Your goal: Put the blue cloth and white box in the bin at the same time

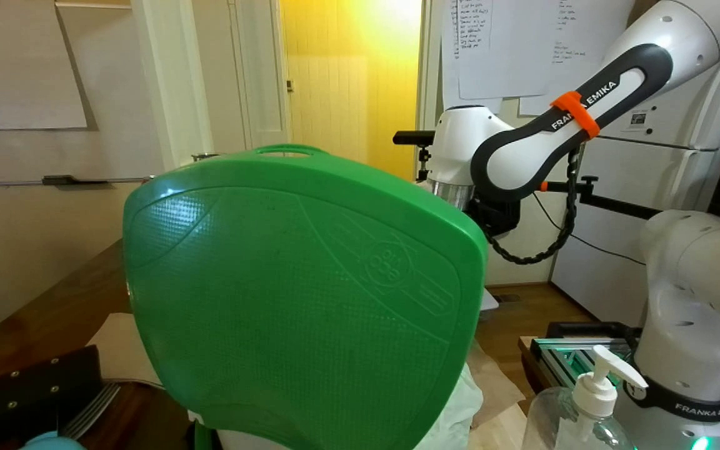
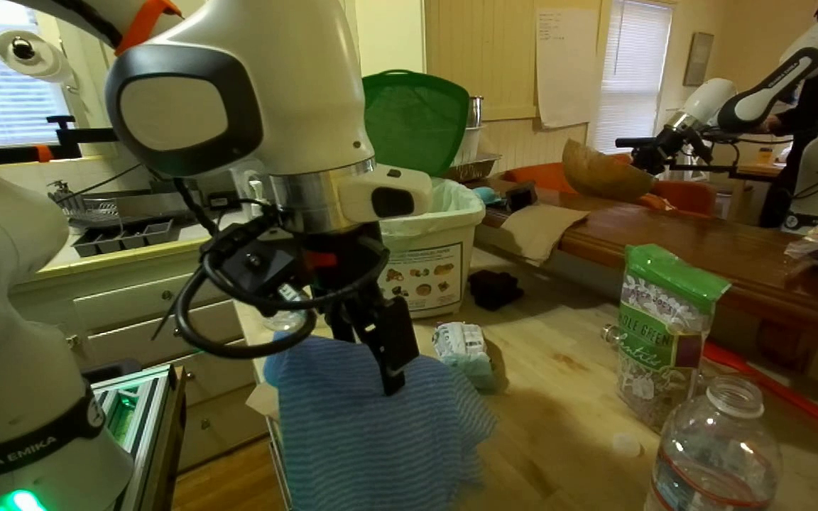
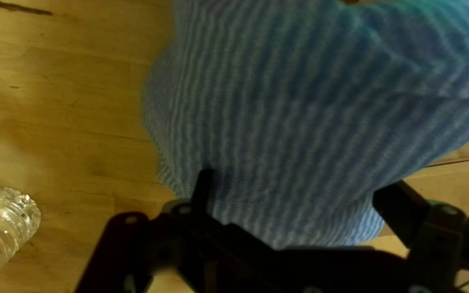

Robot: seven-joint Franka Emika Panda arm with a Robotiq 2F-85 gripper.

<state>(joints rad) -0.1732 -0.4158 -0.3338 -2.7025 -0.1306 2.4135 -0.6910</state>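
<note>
Wrist view: wide-spread gripper along bottom, over blue cloth, centre to upper right. In an exterior view: cloth at lower centre, bin mid-frame, small white package in front.

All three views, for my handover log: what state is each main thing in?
Blue cloth: unfolded, rumpled.
Gripper: open, at the cloth.
Bin: lined, open.
Green lid: raised.
White-and-teal packet: wrinkled, ungripped.
Lentil bag: standing upright.
Clear bottle: upright, uncapped.
Pump bottle: upright, pump fitted.
</note>
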